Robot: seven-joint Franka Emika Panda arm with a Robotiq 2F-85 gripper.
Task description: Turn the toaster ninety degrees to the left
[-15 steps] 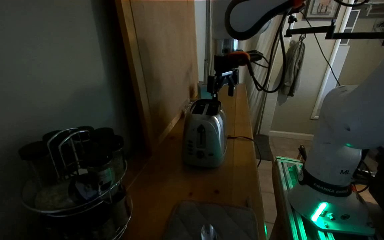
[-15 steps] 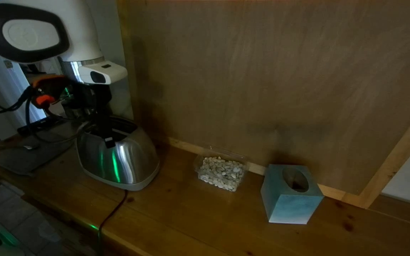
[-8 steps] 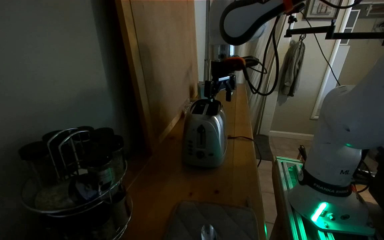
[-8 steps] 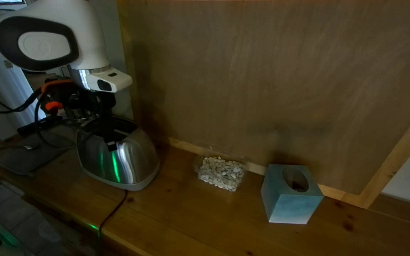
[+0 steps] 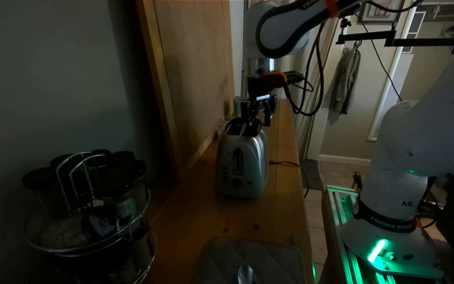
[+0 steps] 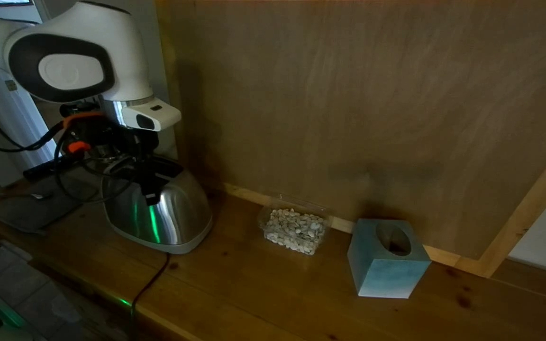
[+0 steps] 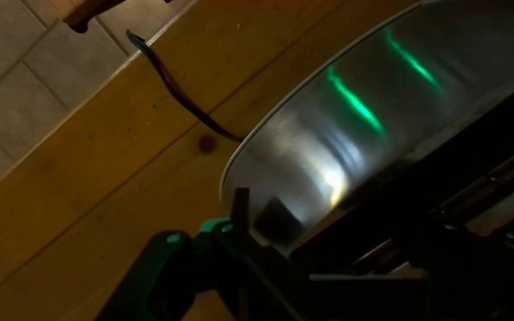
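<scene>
Toaster (image 5: 242, 165): upright on the desk (image 6: 263, 293), its lever end facing the camera in an exterior view; a tub of pebbles (image 6: 294, 229) lies beyond its opposite end, close to the wooden panel (image 6: 349, 104).
Heft: probably light for its bulk, so it should swing round with little force — and may slide off line rather than pivot.
Metal shell: stiff, smooth and likely slippery; the thin sheet could scratch or dent if squeezed hard.
Best hold: the long side wall (image 7: 310, 147), pinched between its outer face and the slots (image 5: 235, 127); a grip near the end should give more leverage for turning.
Claw (image 5: 259, 123): spread, astride that wall toward the end away from the lever — one finger (image 6: 150, 189) outside, the other seemingly over or in a slot; nothing is pinched.
Contact: whether either finger touches the metal, I cannot tell.
Cord (image 6: 149, 283): runs from beneath the toaster over the desk's edge; it could drag during the turn.
Turn: judged not begun; closing on the wall looks like the next need.
</scene>
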